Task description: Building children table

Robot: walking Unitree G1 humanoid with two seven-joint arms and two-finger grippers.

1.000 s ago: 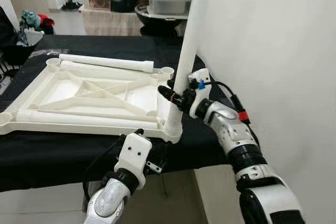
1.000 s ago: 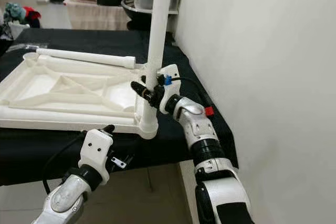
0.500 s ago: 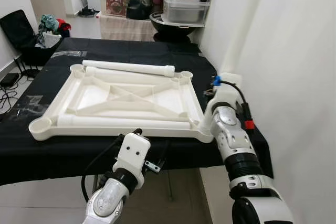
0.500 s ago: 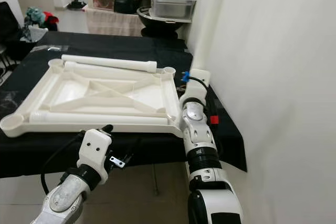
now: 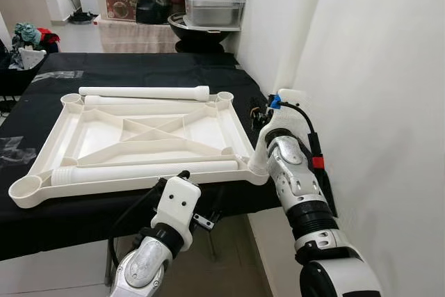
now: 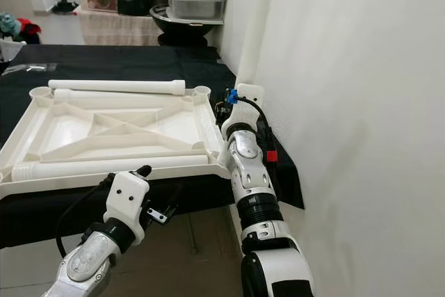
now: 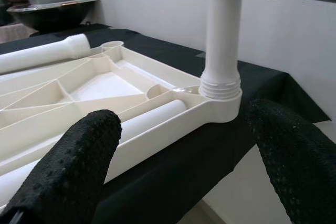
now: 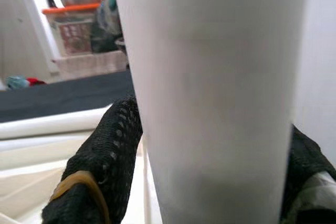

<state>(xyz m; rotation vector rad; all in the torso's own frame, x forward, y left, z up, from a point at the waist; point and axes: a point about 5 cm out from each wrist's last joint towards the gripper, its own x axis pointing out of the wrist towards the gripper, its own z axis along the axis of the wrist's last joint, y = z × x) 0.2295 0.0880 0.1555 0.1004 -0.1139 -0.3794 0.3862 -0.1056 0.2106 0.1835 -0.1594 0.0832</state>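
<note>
Your right gripper (image 8: 210, 145) is clamped on the upright table leg (image 5: 297, 36), with one black finger (image 8: 107, 156) pressed against each side of the white tube. From the head cameras the fingers are hidden behind the wrist housing, so confirm the grip in the right wrist view. The leg stands in the near right corner socket of the upside-down tabletop (image 5: 139, 137), which lies on the black-covered table (image 5: 139, 67). The leg leans slightly toward the white wall (image 5: 375, 67). Its threaded collar (image 7: 220, 86) sits at the socket rim; you cannot tell how deep it is seated.

Your left gripper (image 7: 184, 150) hangs below the near table edge, fingers spread wide and holding nothing.

Two loose legs (image 5: 142, 92) lie on the tabletop, one along the far rim and one along the near rim. Storage bins (image 5: 212, 5) stand behind the table.
</note>
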